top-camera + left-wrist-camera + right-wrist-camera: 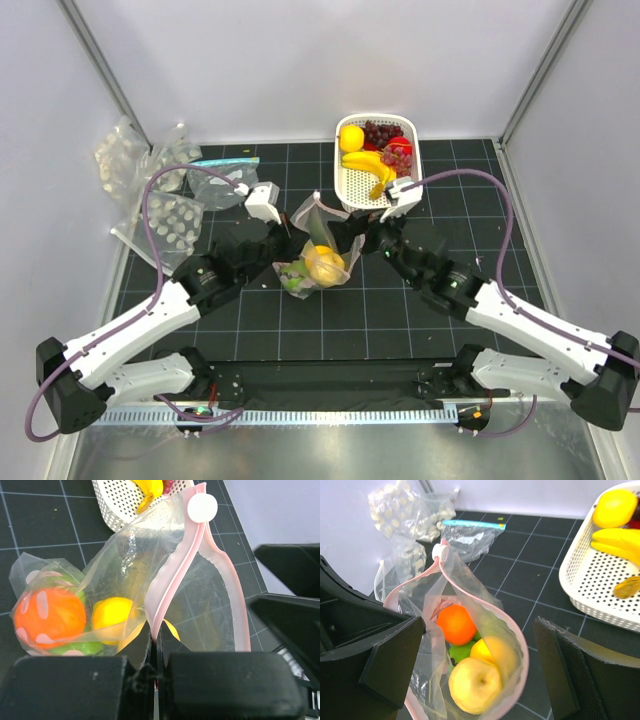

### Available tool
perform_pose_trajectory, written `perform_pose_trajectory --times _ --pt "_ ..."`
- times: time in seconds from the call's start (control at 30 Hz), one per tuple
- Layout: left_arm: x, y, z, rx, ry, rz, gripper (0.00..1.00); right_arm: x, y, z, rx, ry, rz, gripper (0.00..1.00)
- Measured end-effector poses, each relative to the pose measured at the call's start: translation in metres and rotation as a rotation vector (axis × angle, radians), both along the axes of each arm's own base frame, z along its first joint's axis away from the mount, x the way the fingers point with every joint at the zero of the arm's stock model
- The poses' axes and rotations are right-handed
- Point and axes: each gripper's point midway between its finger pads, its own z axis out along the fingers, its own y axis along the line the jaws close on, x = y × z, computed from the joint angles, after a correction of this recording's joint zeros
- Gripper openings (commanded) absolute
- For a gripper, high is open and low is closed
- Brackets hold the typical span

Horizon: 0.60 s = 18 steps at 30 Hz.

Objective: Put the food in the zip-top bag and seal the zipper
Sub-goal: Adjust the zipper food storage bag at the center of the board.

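Dotted zip-top bag (315,262) hangs above the tabletop (260,320) just near-left of the white basket (350,185), mouth gaping upward, with an orange (456,624) and a pale yellow fruit (474,685) inside. The left gripper (154,655) is clamped on the pink zipper (172,575); the right gripper (480,665) hangs over the mouth, jaws spread wide, holding nothing. If sealing is next, the left pinch should anchor the strip taut while the right presses both lips together and runs toward the white tab (202,507), fruit kept below.

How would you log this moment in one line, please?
zip-top bag: unsealed, fruit inside | left gripper: shut on zipper | right gripper: open at its mouth | basket: holds bananas
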Motion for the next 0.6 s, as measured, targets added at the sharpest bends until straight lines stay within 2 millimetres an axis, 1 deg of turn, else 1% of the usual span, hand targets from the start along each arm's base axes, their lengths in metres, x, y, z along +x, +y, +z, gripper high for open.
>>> perform_pose_trajectory --times 0.17,0.3,0.43,0.6 --pt "0.003 0.004 -0.001 0.007 -0.003 0.024 0.01 -0.008 -0.024 0.014 0.040 -0.047 -0.045 1.00" --pt "0.004 0.008 -0.002 0.014 -0.007 0.045 0.01 -0.009 -0.033 0.023 0.060 -0.071 -0.078 0.99" --pt "0.004 0.015 -0.002 0.017 -0.017 0.073 0.01 -0.005 -0.036 0.020 0.048 -0.070 -0.105 0.99" --pt "0.003 0.025 0.006 0.002 -0.043 0.105 0.00 0.000 -0.044 0.014 0.027 -0.059 -0.160 0.99"
